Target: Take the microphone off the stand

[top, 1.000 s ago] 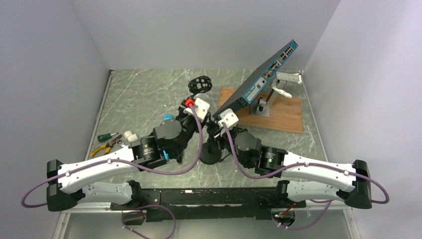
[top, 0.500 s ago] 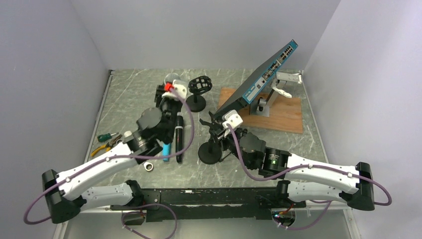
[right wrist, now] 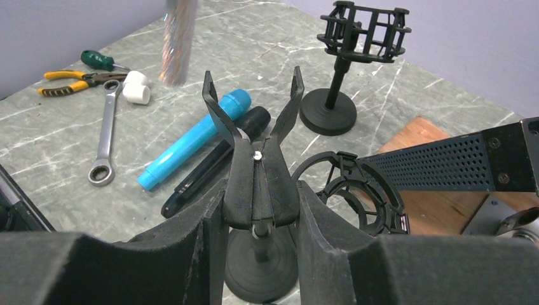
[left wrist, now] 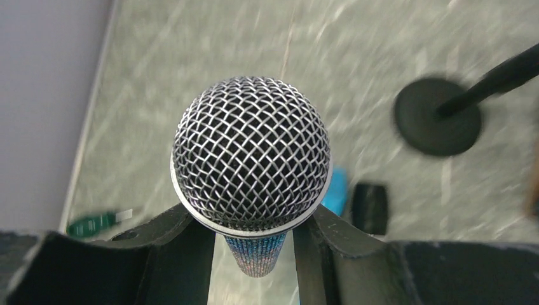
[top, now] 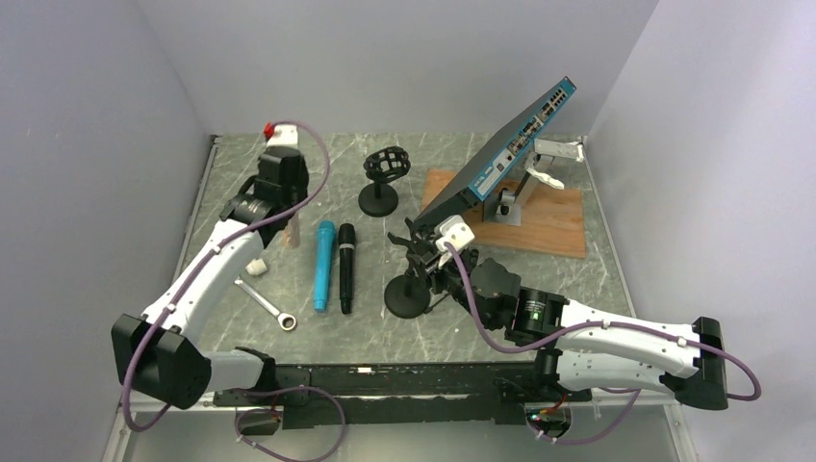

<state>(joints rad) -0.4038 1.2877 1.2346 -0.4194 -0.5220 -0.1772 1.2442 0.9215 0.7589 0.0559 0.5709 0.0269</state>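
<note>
So the microphone is off and up in the air. The left gripper is clamped on the sparkly handle right under the mesh head, with the rest of the handle hanging below the fingers. The right gripper is squeezed onto the clip of the now-empty stand, pinning it to the surface.

What I'd worry about: that grip sits high on a smooth-looking handle, so a fast swing could let the microphone slip or twist in the gripper (the wrist view is already motion-blurred, so it's not dawdling). Below and off to one side of that gripper lie a blue mic, a black mic and a wrench. A sloppy set-down could land on those and roll. The wall is close on the gripper's outer side too. And if the right gripper lets go crooked, it could tip the stand.

Versus a second ago: both grippers were bunched together at the stand. Half a second ago the left one had pulled away with the microphone. Now it's well apart from the right gripper, which hasn't budged.
</note>
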